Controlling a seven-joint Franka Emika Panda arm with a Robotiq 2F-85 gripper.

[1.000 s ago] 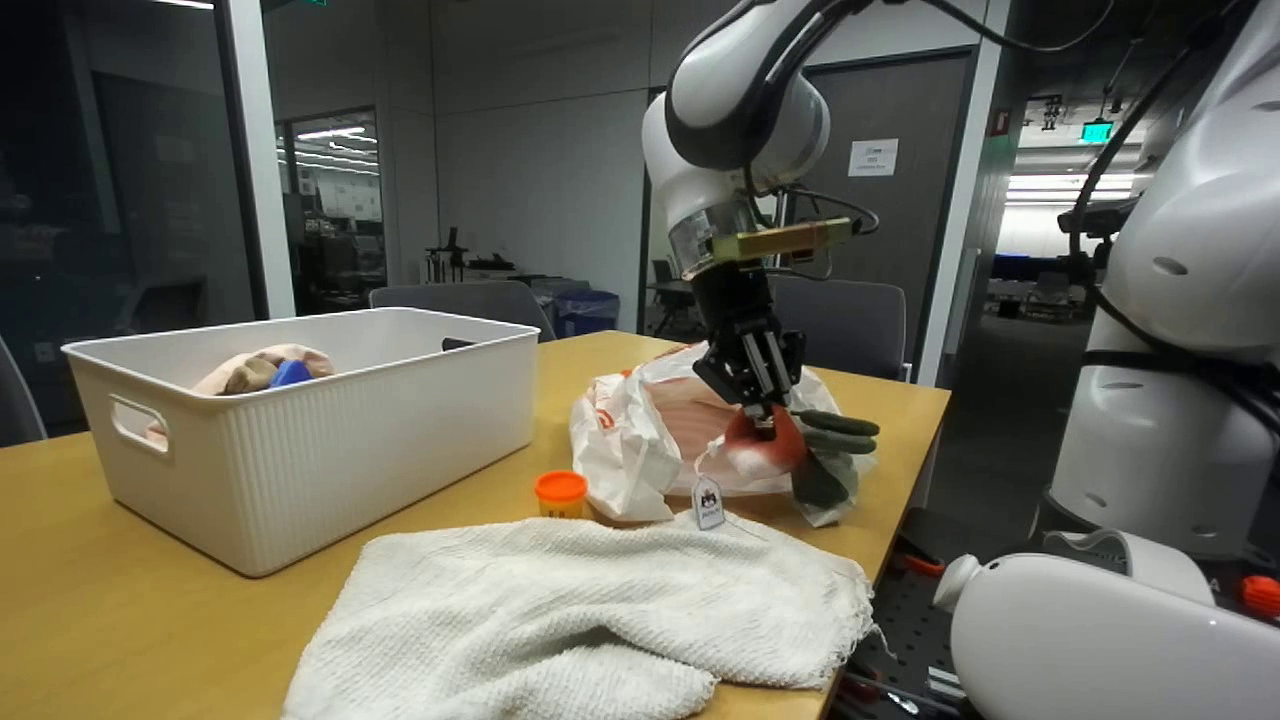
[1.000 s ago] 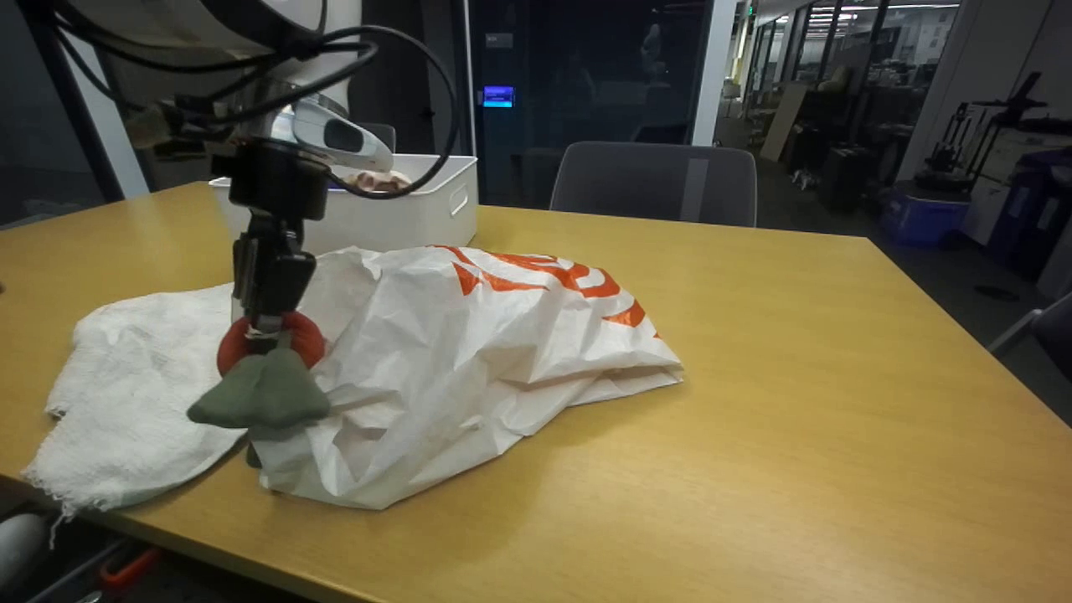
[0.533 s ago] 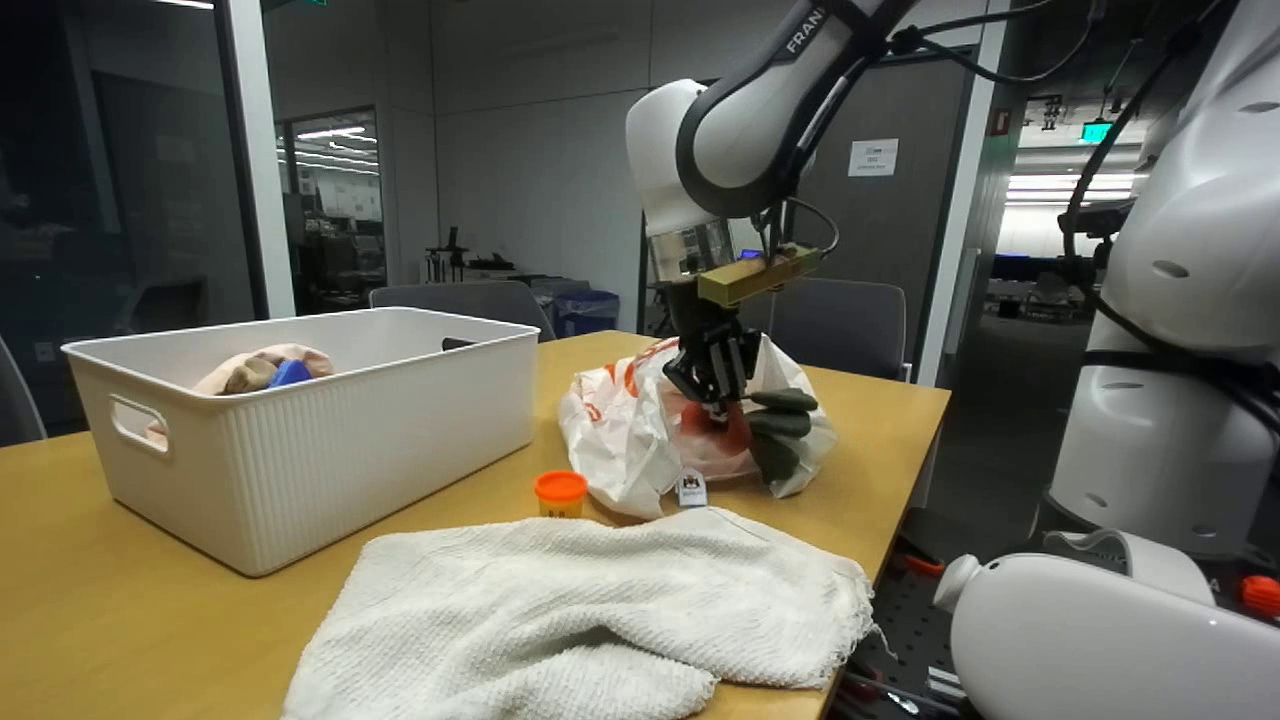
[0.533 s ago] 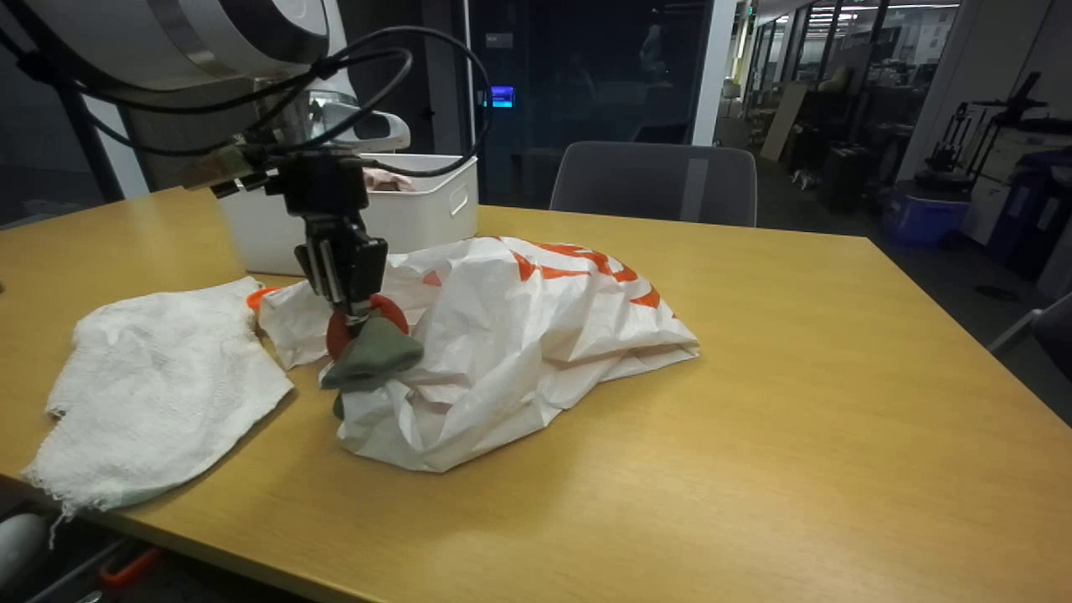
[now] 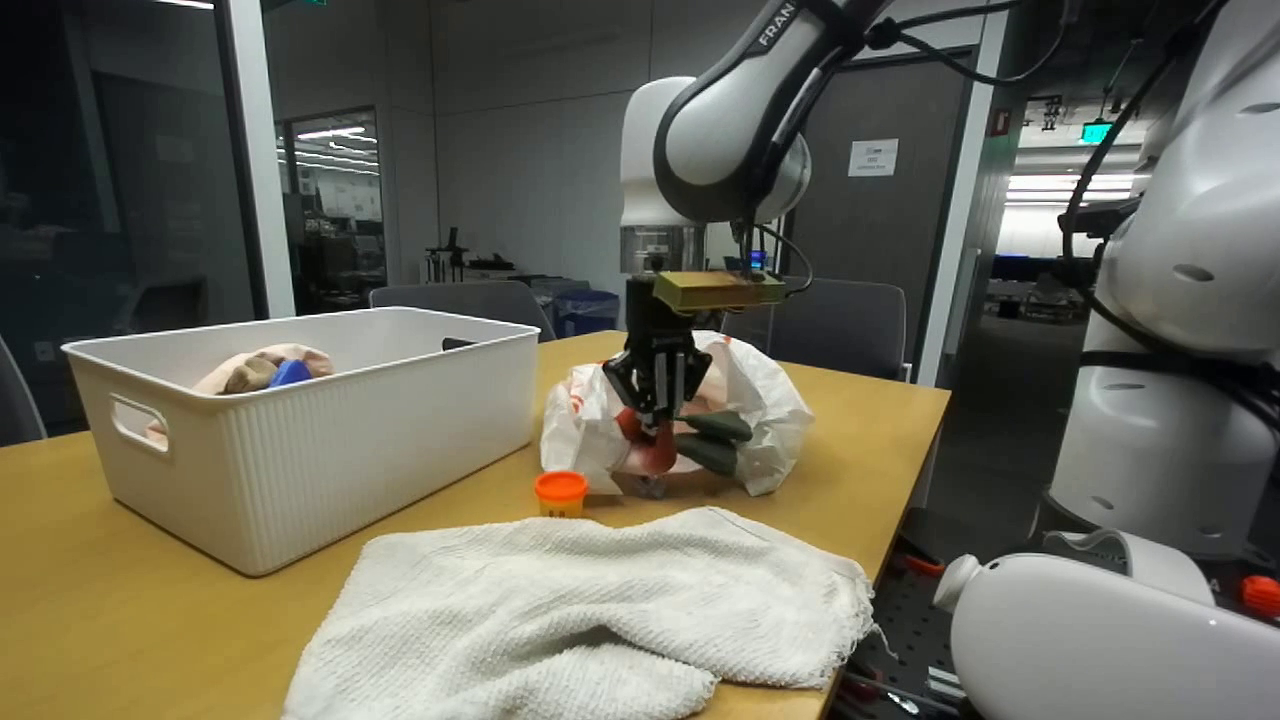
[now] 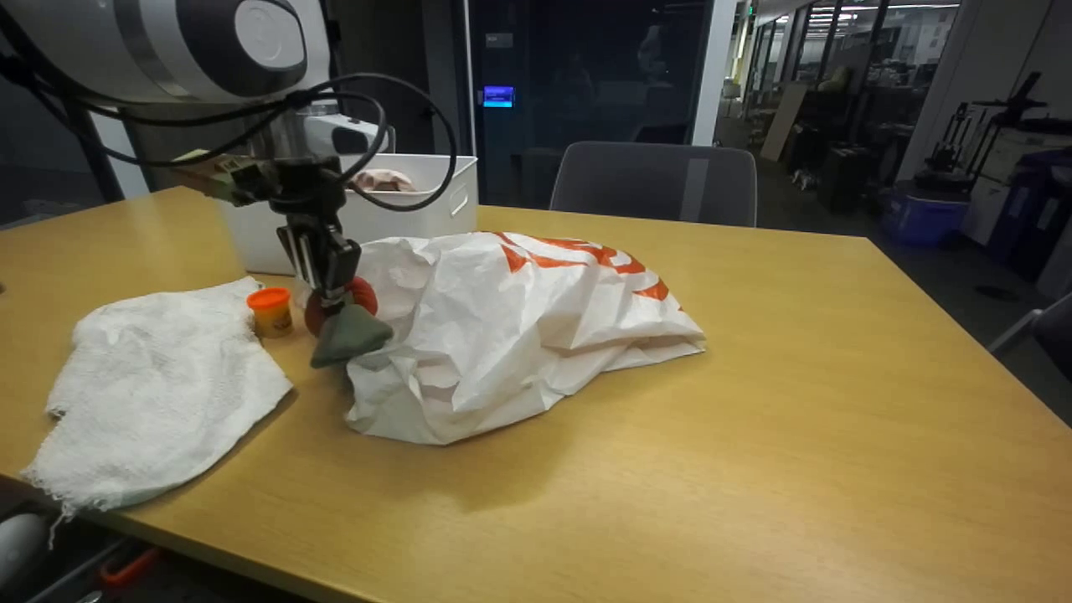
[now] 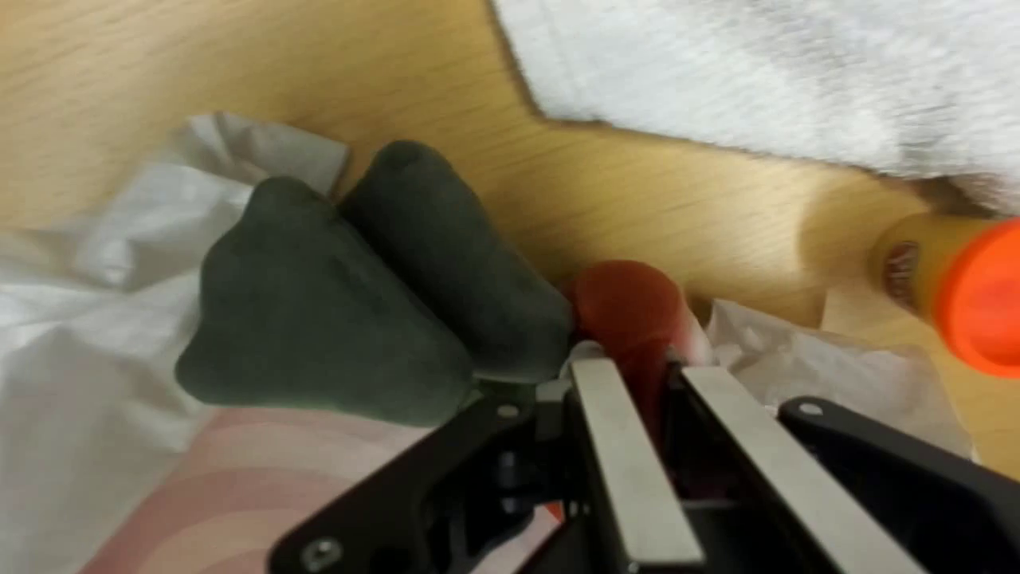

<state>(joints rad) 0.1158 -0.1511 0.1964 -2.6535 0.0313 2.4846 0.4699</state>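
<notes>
Red, radish-like plush toy (image 7: 627, 303) is pinched in the nearly closed gripper (image 6: 333, 300), beside its green leaves (image 7: 319, 311), probably to hold soft fabric firmly, at the mouth of a white plastic bag (image 6: 502, 335).

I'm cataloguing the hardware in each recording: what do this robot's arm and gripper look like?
The arm is white with dark grey joint trim and visible "FRAN" lettering, a silvery wrist section, a gold-coloured block and looping black cables. The gripper is black and angular, with pale strips along its fingers.
</notes>
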